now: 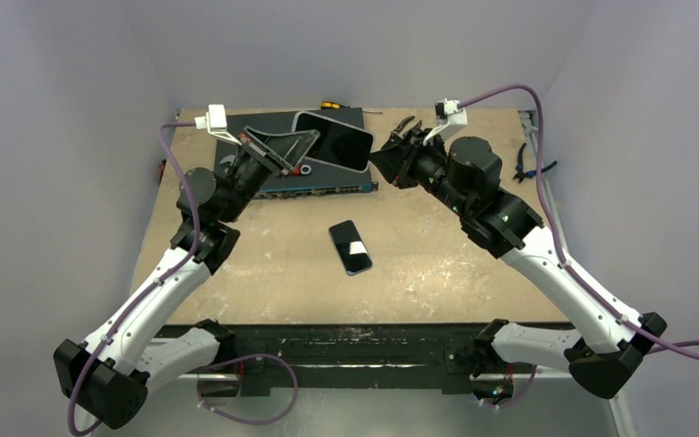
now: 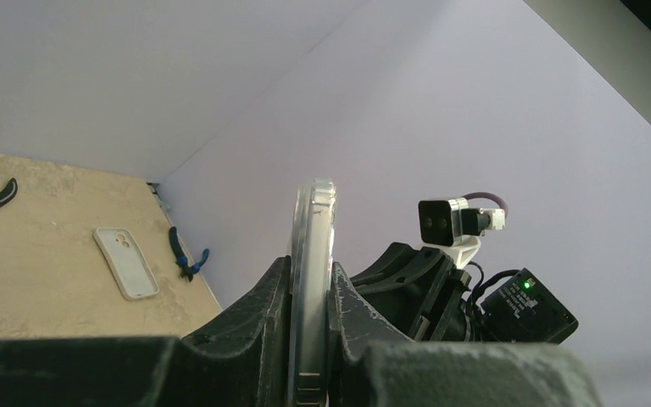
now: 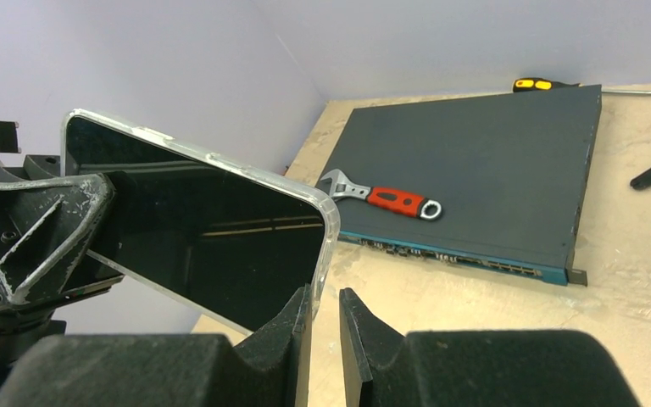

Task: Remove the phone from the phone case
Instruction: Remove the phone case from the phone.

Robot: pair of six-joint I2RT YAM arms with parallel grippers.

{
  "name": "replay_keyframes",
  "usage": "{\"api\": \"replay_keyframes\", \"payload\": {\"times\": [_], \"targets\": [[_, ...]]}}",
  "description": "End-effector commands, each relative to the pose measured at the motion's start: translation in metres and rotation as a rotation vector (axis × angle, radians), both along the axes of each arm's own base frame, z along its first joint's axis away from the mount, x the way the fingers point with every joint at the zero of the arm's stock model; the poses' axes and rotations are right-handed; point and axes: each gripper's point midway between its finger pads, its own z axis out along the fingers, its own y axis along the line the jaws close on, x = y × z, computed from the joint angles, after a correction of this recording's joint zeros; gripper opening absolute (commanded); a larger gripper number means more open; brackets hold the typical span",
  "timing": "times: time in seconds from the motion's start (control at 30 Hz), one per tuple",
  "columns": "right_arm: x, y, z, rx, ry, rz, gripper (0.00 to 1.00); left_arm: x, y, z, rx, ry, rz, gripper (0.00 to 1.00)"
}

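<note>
1. The phone sat inside the clear phone case, its dark screen framed by the case's rim. The pair was held up in the air above the back of the surface.
2. The left gripper held the cased phone, with its jaws pressed against the two flat faces. In the left wrist view the case showed edge-on, standing upright between them.
3. The right gripper was at the opposite end, at a rounded corner of the case. Its jaws stood narrowly parted. The case's rim ran down to the left-hand jaw, but I could not tell whether they pinched it.
4. Under the raised phone lay a flat dark network switch, its row of ports facing the arms.
5. A red-handled adjustable wrench lay on top of the switch near its left end.
6. A yellow-and-black screwdriver lay just behind the switch's far edge.
7. A second phone lay flat near the middle of the surface, well apart from both arms, with glare on its dark face.
8. Blue-handled pliers lay near the right edge of the surface.
9. In the left wrist view a pale, phone-shaped item lay flat near those pliers. It was a phone case.
</note>
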Motion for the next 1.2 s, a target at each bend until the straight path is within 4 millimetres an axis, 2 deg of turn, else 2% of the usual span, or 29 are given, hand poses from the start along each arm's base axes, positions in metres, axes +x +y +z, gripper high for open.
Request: {"api": "replay_keyframes", "payload": {"times": [0.0, 0.37, 0.57, 0.93, 1.17], "targets": [[0.008, -0.014, -0.073, -0.194, 0.150, -0.048, 0.20, -0.088, 0.036, 0.138, -0.284, -0.384, -0.097, 0.00], [0.011, -0.018, -0.084, -0.203, 0.168, -0.052, 0.19, -0.090, 0.037, 0.140, -0.282, -0.388, -0.096, 0.00], [0.011, -0.016, -0.084, -0.193, 0.165, -0.041, 0.20, -0.090, 0.036, 0.140, -0.285, -0.386, -0.102, 0.00], [0.009, 0.006, -0.069, -0.060, 0.141, 0.068, 0.25, -0.087, 0.028, 0.127, -0.338, -0.343, -0.189, 0.00], [0.017, 0.008, -0.080, -0.094, 0.182, 0.055, 0.26, -0.086, 0.025, 0.124, -0.365, -0.328, -0.219, 0.00]]}}
